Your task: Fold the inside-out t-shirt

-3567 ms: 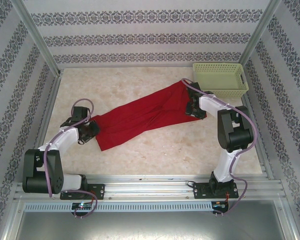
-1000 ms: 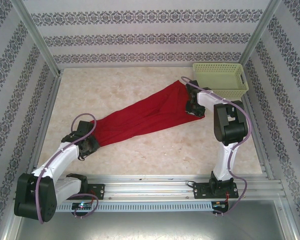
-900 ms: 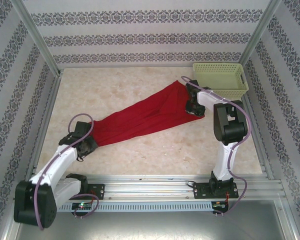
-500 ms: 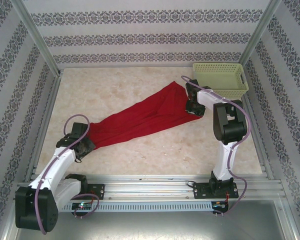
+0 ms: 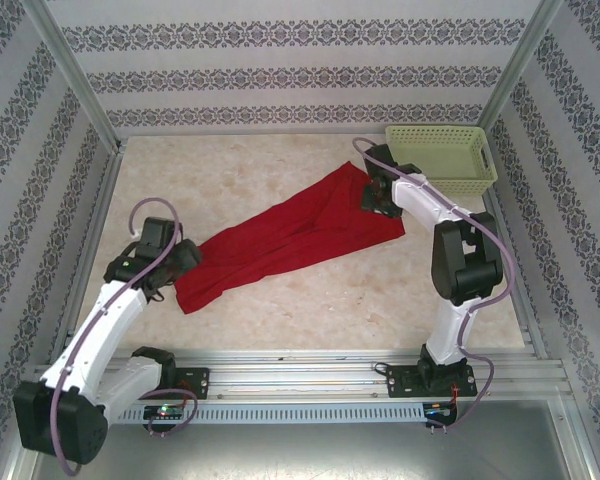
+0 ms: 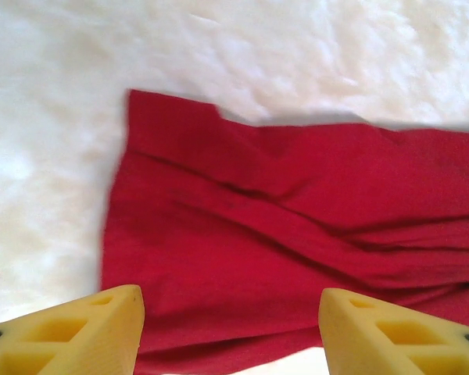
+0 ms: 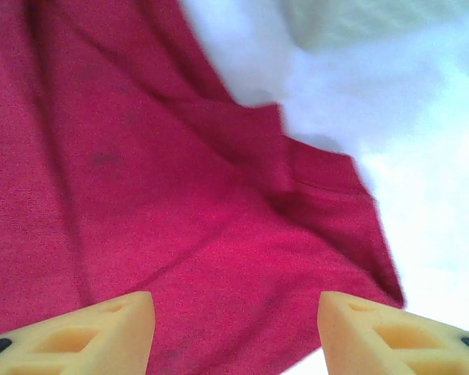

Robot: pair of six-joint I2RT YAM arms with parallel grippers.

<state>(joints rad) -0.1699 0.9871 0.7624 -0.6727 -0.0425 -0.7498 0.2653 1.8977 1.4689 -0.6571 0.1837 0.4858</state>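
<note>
Table: marble top, work area is its middle.

T-shirt: lies flat on the table, pulled into a long narrow band. Its long axis runs 8 o'clock to 2 o'clock in the top view. The 2 o'clock end is wider and the 8 o'clock end narrower. Lengthwise creases, no fold visible yet. My read is that the task is at an early stage.

Left arm: reaches out long and low from its base toward 12 o'clock, with the wrist turned toward 3 o'clock at the shirt's near end.

Right arm: stands tall over its base, elbow high, with the forearm running toward 11 o'clock to the shirt's far end.

Basket: sits at 2 o'clock, just beside the right wrist and apart from the cloth.

Left gripper: sits at the 8 o'clock end of the band. The jaws are spread and hold nothing. In the wrist view the cloth lies under and ahead of it, with a square corner at 10 o'clock.

Right gripper: sits at the 2 o'clock end. The jaws are spread and hold nothing. In the wrist view the cloth runs from 9 o'clock through the centre, with a hemmed edge at 4 o'clock. That edge is possibly a sleeve, but I can't confirm.

Key relation: each claw sits over its own end of the axis, and the band runs away from each claw toward the other. The left is nearer the narrow end and the right the wide end. The middle looks about equally far from both. A regrasp likely means dropping straight down.

Left fingers and right fingers: yellow pads, set wide apart and off the cloth.
</note>
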